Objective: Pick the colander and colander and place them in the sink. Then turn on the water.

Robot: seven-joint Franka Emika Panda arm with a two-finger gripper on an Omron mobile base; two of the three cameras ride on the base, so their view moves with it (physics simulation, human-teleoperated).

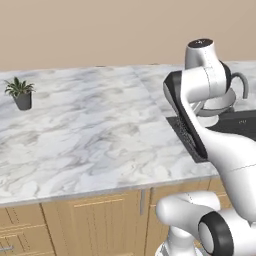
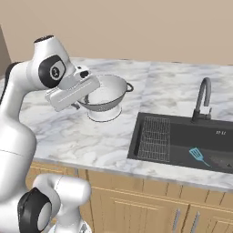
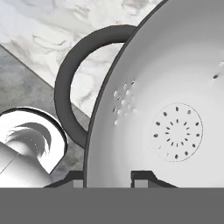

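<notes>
My gripper (image 3: 107, 177) is shut on the rim of the whitish colander (image 3: 175, 109), one finger inside the bowl and one outside. This round perforated bowl (image 2: 107, 95) has a base ring and dark loop handles. It hangs over the marble counter (image 2: 68, 132), left of the sink (image 2: 182, 136). In the left base view the colander (image 1: 220, 102) peeks out behind my arm. The sink is a black basin with a dark gooseneck tap (image 2: 202, 98) and no stream runs from the tap. A dim grey shape (image 2: 223, 161) lies at the basin's right end, too dark to identify.
A wire rack (image 2: 154, 133) lies in the left part of the basin and a blue spatula (image 2: 196, 154) near its front. A small potted plant (image 1: 21, 94) stands far left on the counter. Wooden cabinets run below the counter edge.
</notes>
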